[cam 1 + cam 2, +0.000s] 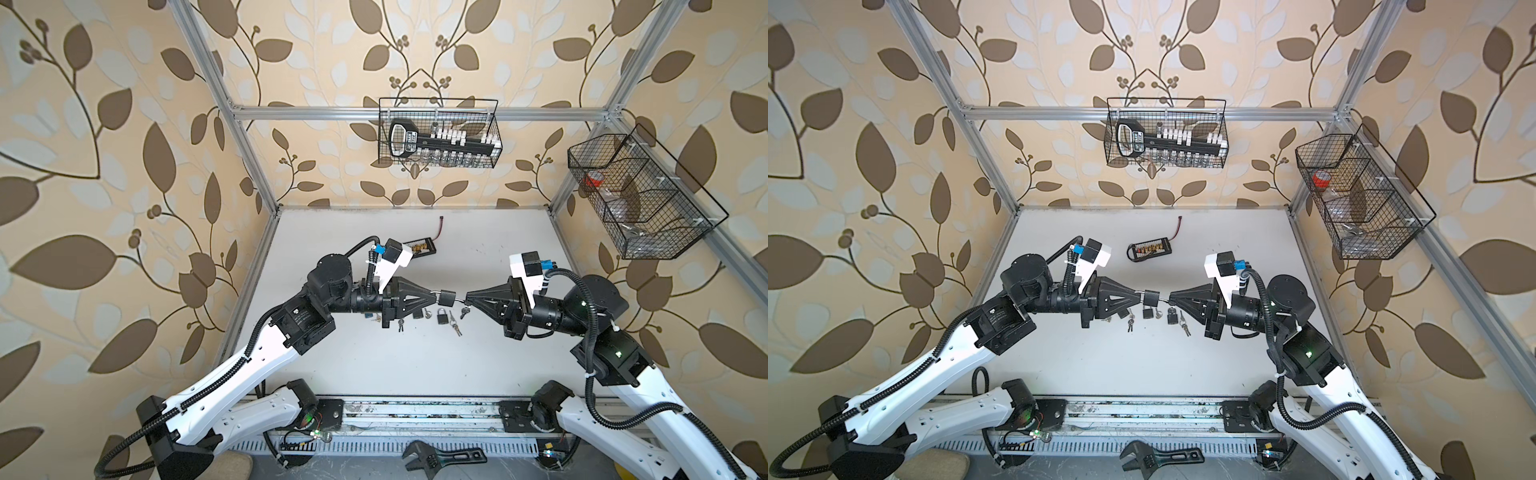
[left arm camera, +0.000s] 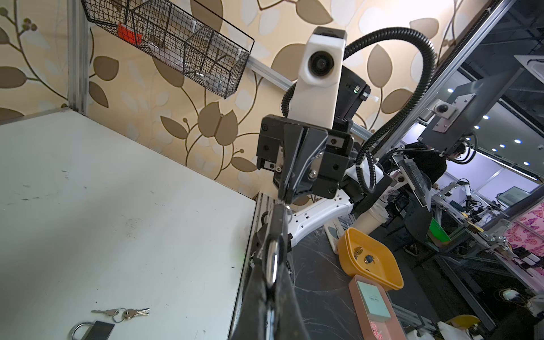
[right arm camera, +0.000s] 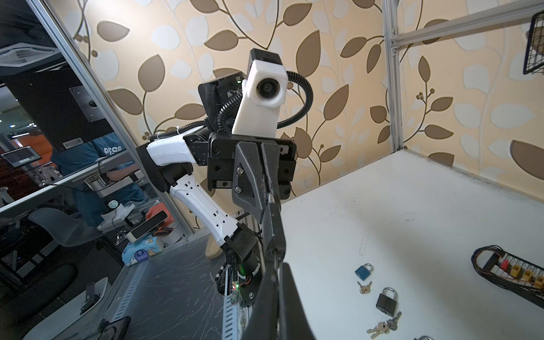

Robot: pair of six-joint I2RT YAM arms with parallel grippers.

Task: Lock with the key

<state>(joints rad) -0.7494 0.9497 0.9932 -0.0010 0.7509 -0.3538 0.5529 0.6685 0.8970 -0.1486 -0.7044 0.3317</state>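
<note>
Leafy brown wallpaper (image 1: 124, 166) closes in my white bench (image 1: 415, 365). All the work hangs in the air above its middle. My left tool (image 1: 435, 294) is clamped shut on the padlock (image 1: 447, 297), pinching it by the steel shackle (image 2: 272, 265). My right tool (image 1: 468, 297) meets it head-on, nipped tight on the key (image 1: 459, 299). The key bridges the short gap into the lock's base, and a ring (image 1: 464, 310) of spares dangles under it. More spare padlocks (image 1: 443, 318) and key bunches (image 1: 455, 328) lie on the bench directly below, well clear of both tools.

I judge the padlock to be small, rigid and dense for its size, so nothing here will crush. The risk is slip. The shackle is smooth round bar, so I expect the body to swivel in that pinch once I apply turning force. The flat sides of the body would resist the twist better.

The key looks thin, flat and stiff. The place to hold it is across the broad faces of its head, close to the lock, so that it turns rather than bends or skates between the pads. The hanging ring adds a little swinging weight.

From these views I cannot tell whether the shackle is seated home or sprung open.
</note>
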